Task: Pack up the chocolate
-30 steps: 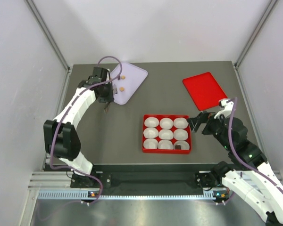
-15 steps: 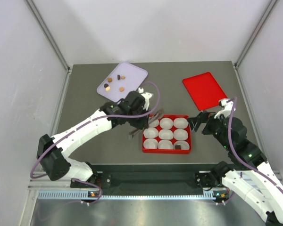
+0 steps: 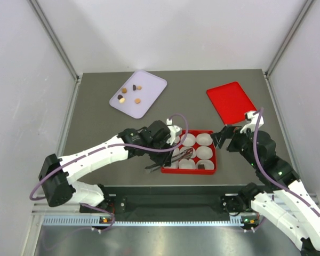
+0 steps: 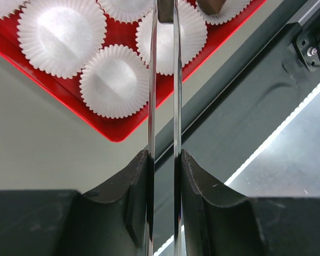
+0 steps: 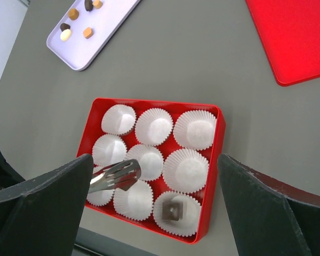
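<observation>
The left gripper (image 4: 164,162) is pinching the metal tongs (image 5: 116,175) between its fingers, and the tongs are reaching over the lower left part of the red box (image 5: 220,160) filled with white paper cups (image 5: 194,129). The right gripper (image 3: 224,137) is hanging spread wide just right of the box, gripping nothing. Most of the chocolate (image 3: 130,94) is lying on the lavender tray (image 3: 152,81) in the upper left of the overhead view. One dark brown piece (image 5: 173,210) is sitting in the box's lower-right cup. A red lid (image 3: 232,101) is lying at upper right.
</observation>
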